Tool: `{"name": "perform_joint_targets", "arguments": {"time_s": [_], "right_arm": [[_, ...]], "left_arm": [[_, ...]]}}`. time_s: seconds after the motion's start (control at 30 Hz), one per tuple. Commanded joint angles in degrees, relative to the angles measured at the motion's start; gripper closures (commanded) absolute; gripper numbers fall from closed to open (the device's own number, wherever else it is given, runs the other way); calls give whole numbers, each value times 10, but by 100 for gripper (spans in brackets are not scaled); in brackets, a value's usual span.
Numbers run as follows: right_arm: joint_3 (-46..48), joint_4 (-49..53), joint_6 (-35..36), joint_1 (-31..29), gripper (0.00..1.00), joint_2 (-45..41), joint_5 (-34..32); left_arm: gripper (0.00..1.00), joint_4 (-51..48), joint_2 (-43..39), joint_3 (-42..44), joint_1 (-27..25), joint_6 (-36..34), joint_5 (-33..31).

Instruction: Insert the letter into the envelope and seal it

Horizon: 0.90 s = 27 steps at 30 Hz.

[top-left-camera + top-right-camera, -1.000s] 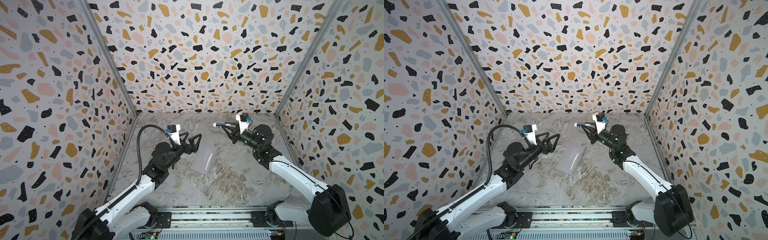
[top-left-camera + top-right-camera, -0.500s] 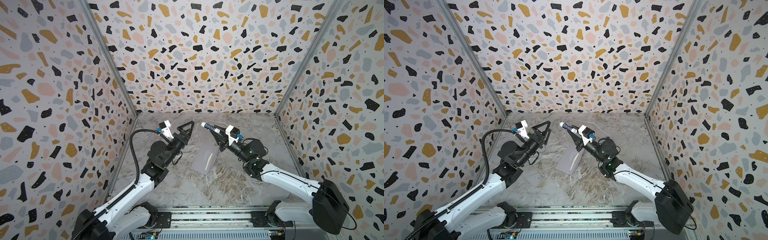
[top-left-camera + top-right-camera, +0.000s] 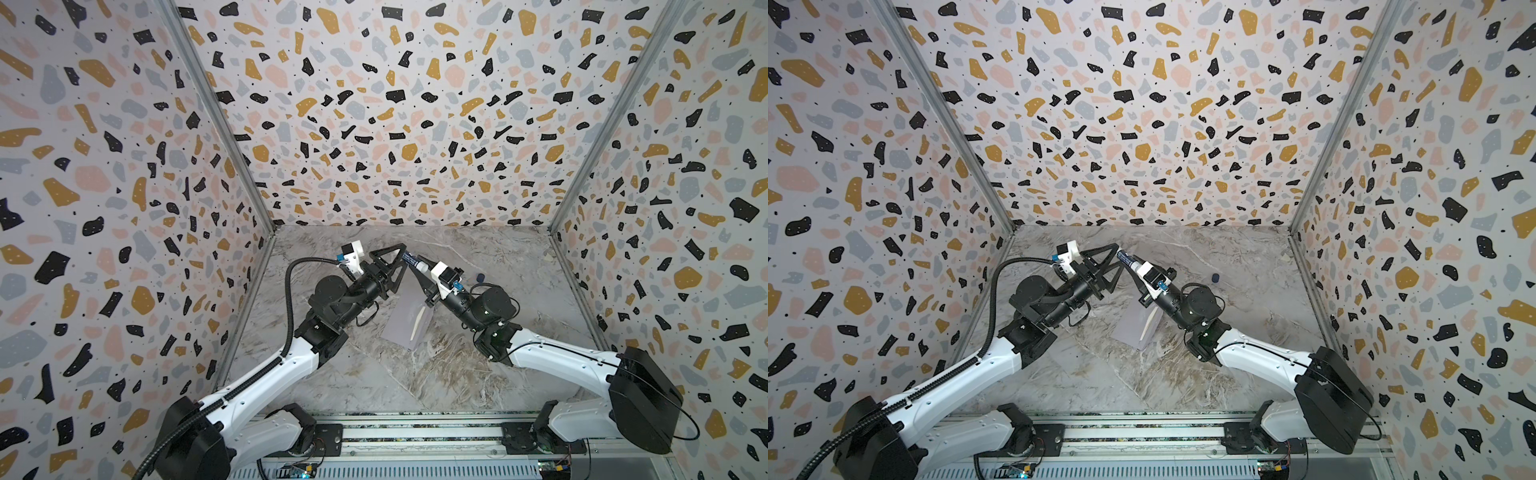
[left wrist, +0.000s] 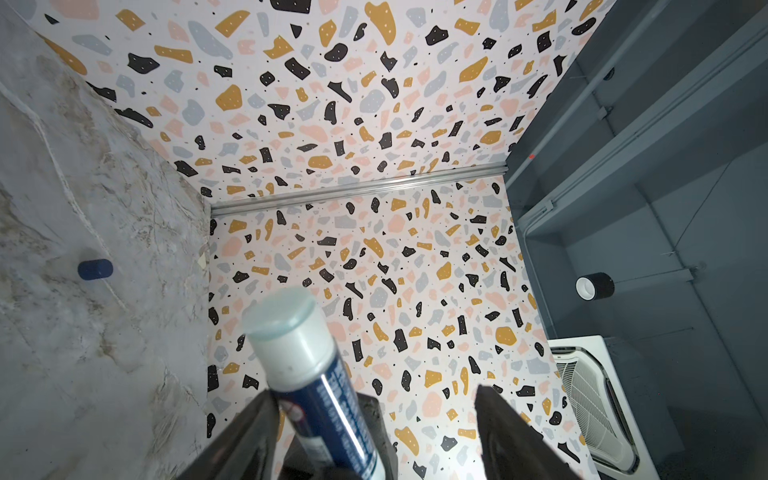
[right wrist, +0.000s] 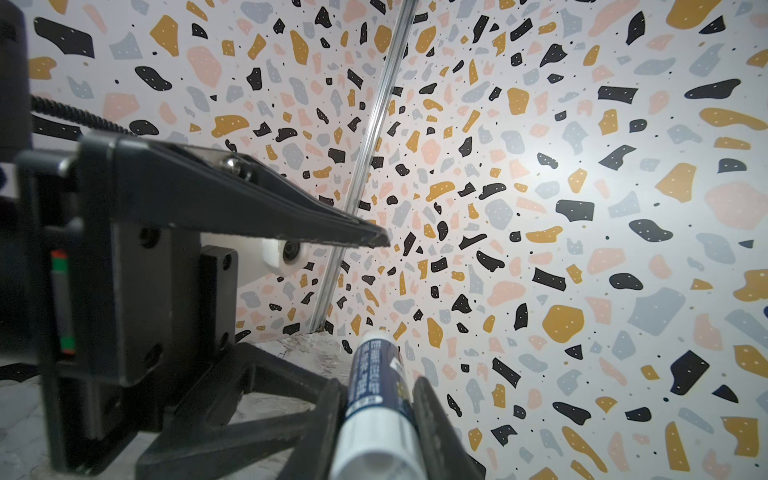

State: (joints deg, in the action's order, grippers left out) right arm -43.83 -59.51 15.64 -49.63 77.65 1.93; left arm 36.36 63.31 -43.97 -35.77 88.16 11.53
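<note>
Pale lavender-grey envelope point(image 3: 401, 322), flat, lying askew

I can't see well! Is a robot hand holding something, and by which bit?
The right gripper pinches the blue-and-white plastic glue stick near its white end. The left gripper straddles its blue part, jaws open.

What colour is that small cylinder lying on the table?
The cylinder is dark blue, clearest in the left wrist view.

Your view: blue-white glue stick point(image 3: 412, 261) tilted, up off marble table point(image 3: 415, 382); dark blue cap point(image 3: 480, 277) lying loose, apart from it.
</note>
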Motion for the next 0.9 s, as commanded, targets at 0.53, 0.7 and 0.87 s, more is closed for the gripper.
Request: {"name": "perform_joint_targets", "arguments": {"time_s": [0.53, 0.7, 0.87], "right_arm": [[-7, -28, 43, -33, 100, 0, -34], [-13, -17, 41, -35, 100, 0, -25], [-25, 13, 12, -35, 79, -9, -30]], "left_arm": [[67, 10, 15, -25, -4, -4, -5], [91, -16, 13, -28, -4, -29, -16], [100, -27, 4, -26, -4, -66, -35]]}}
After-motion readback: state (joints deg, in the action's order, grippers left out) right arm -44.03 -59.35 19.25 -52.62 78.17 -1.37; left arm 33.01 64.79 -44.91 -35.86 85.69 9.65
